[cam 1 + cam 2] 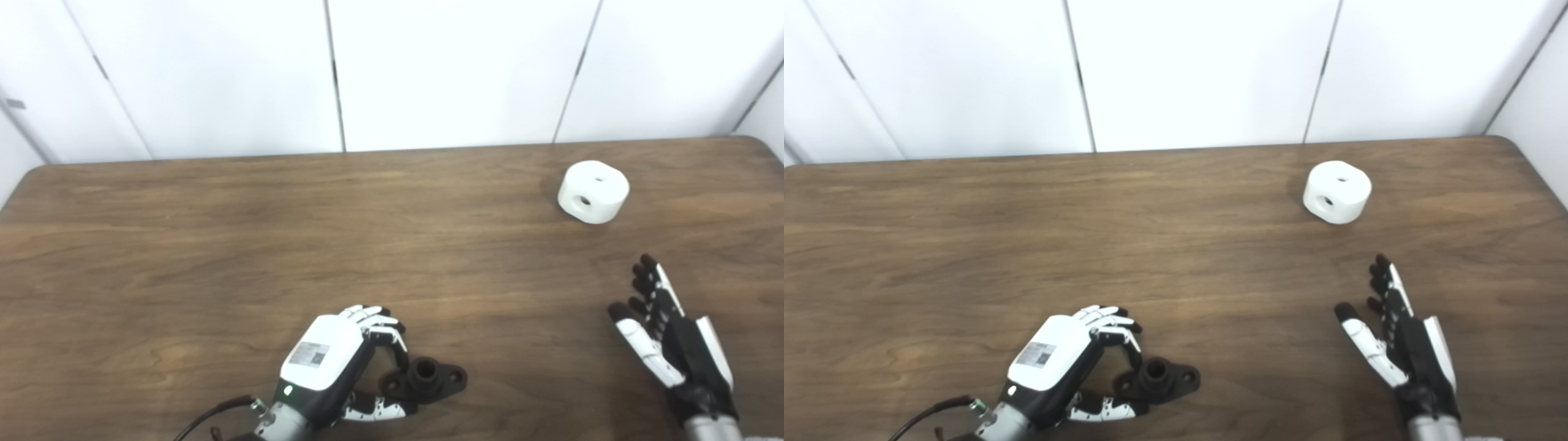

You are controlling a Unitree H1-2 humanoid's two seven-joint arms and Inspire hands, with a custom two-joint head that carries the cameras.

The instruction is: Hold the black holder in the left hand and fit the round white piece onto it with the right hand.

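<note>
The black holder [427, 378] lies flat on the wooden table [245, 245] near the front edge; it has a raised round hub and a flat lobe on each side. My left hand [343, 361] is curled over its left end, fingers against the hub and thumb under the left lobe, pinching it. The round white piece [593, 191], with a hole on top and one in its side, stands at the far right. My right hand [664, 331] is open and empty, palm facing left, well in front of the white piece and apart from it.
White wall panels [453, 67] stand right behind the table's far edge. The table's rounded right corner [1528, 144] is close to the white piece. A black cable [208, 416] runs from my left wrist.
</note>
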